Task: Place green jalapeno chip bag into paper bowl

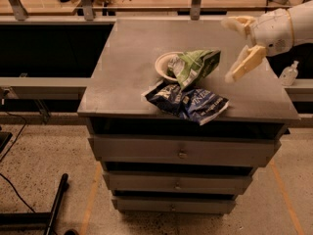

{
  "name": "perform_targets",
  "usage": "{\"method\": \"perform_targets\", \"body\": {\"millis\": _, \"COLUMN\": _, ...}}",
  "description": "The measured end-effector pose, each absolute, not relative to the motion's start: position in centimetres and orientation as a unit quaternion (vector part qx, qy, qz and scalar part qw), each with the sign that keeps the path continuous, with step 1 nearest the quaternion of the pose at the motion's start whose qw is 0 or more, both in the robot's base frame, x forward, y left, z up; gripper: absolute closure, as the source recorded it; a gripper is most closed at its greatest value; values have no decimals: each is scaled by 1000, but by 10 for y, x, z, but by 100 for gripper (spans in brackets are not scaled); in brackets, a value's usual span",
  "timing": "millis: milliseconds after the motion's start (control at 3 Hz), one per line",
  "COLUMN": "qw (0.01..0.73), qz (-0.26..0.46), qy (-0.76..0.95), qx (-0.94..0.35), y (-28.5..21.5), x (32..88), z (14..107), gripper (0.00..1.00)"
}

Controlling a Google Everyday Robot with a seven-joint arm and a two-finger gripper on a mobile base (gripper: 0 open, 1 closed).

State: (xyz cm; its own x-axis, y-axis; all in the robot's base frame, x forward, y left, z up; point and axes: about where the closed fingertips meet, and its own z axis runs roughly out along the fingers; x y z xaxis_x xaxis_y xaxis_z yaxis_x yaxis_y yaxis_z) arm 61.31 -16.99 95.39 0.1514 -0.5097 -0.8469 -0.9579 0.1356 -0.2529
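Observation:
The green jalapeno chip bag lies across the right side of the paper bowl, partly in it and leaning over its rim toward the right. The bowl is off-white and mostly covered by the bag. My gripper is to the right of the bag and apart from it, above the cabinet top. Its two pale fingers are spread wide and hold nothing.
A larger dark-blue chip bag lies just in front of the bowl, near the front edge of the grey drawer cabinet. A small clear bottle stands off the right side. A workbench with clutter runs along the back.

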Motion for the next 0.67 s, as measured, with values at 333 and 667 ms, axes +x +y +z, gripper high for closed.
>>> {"method": "perform_targets", "body": {"millis": 333, "qw": 489, "qz": 249, "qy": 590, "qx": -592, "y": -194, "x": 612, "z": 970, "gripper": 0}}
{"method": "perform_targets", "body": {"millis": 667, "qw": 493, "qz": 249, "qy": 589, "qx": -591, "y": -196, "x": 612, "z": 973, "gripper": 0}}
